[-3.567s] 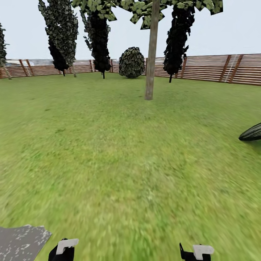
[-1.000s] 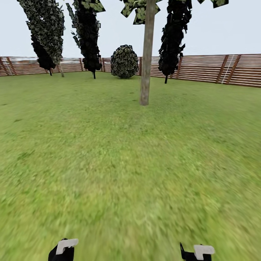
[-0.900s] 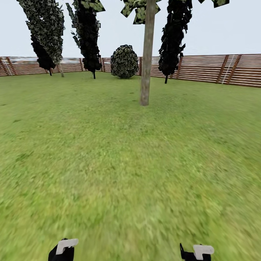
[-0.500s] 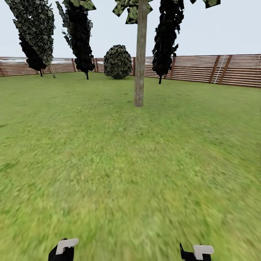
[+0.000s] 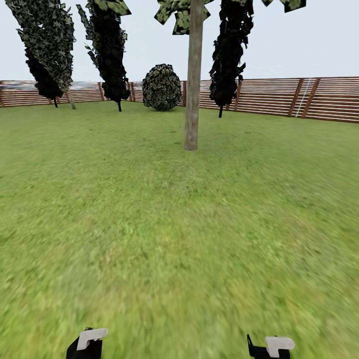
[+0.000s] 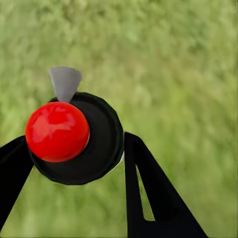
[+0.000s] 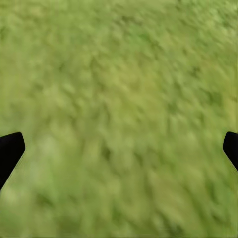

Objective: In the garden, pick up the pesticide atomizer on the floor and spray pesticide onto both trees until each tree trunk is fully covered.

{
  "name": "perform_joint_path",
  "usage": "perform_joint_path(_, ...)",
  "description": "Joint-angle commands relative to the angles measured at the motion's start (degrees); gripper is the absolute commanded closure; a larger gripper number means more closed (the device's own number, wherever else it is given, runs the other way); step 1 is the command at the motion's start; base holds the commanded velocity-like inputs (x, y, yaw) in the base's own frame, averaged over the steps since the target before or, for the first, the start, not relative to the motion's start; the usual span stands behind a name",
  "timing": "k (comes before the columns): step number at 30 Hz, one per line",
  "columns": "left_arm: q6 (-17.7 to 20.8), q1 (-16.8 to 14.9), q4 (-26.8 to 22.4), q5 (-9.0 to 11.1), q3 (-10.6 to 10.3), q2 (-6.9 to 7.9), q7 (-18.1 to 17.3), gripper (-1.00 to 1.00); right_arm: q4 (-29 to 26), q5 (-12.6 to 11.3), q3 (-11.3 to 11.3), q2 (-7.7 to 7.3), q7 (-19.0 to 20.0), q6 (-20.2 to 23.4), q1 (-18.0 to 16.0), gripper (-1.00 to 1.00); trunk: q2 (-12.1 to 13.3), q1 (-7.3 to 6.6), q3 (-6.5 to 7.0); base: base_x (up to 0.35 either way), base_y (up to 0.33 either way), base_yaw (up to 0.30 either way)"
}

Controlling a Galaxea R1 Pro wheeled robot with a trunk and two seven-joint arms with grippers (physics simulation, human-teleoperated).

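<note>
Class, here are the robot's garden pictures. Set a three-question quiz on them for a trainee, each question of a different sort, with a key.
1. True or false: the left gripper is shut on the pesticide atomizer.
2. What stands nearest ahead of the robot on the grass? A) tree trunk B) round bush C) fence
3. Fill in: in the right wrist view the right gripper has its fingertips far apart, so it is ____.

Key: 1 true; 2 A; 3 open.
</note>
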Motion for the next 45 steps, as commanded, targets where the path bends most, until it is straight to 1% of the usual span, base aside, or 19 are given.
perform_joint_path(1,-0.01,0.00,-0.01,0.00,-0.01,0.00,0.00,1.00,0.00,0.00,0.00,0.00,0.00,0.00,0.00,-1.00,0.00,0.00,0.00,0.339,0.000,0.000)
perform_joint_path(20,0.00,0.00,-0.01,0.00,0.02,0.00,0.00,1.00,0.00,0.00,0.00,0.00,0.00,0.00,0.00,-1.00,0.00,0.00,0.00,0.339,0.000,-0.001)
perform_joint_path(27,-0.01,0.00,-0.01,0.00,0.02,0.00,0.00,1.00,0.00,0.00,0.00,0.00,0.00,0.00,0.00,-1.00,0.00,0.00,0.00,0.339,0.000,-0.178)
perform_joint_path(45,0.02,0.00,-0.01,0.00,0.01,0.00,0.00,1.00,0.00,0.00,-0.09,0.00,0.00,0.00,0.00,-1.00,0.00,0.00,0.00,0.339,0.000,-0.006)
